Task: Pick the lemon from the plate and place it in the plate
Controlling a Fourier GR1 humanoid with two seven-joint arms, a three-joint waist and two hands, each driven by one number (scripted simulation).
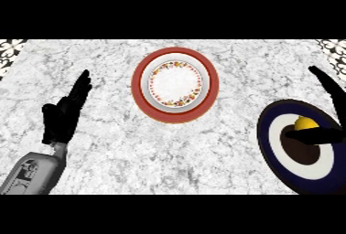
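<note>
A yellow lemon [305, 123] sits on a dark blue plate [270, 151] at the right of the marble worktop [121, 151]. The right hand [324, 135] reaches over it, thumb just below the lemon, fingers [327, 84] spread, not yet closed. The left hand [64, 114] rests with fingers released. A red-rimmed plate [143, 98] lies behind, between the two hands.

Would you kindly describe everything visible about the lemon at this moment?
The lemon is small, yellow and rounded, only its upper part showing. It sits on the dark blue plate with a white ring and dark centre, at the counter's right edge. The right hand reaches over it, a dark digit crossing its lower side; whether it is gripped cannot be told.
</note>
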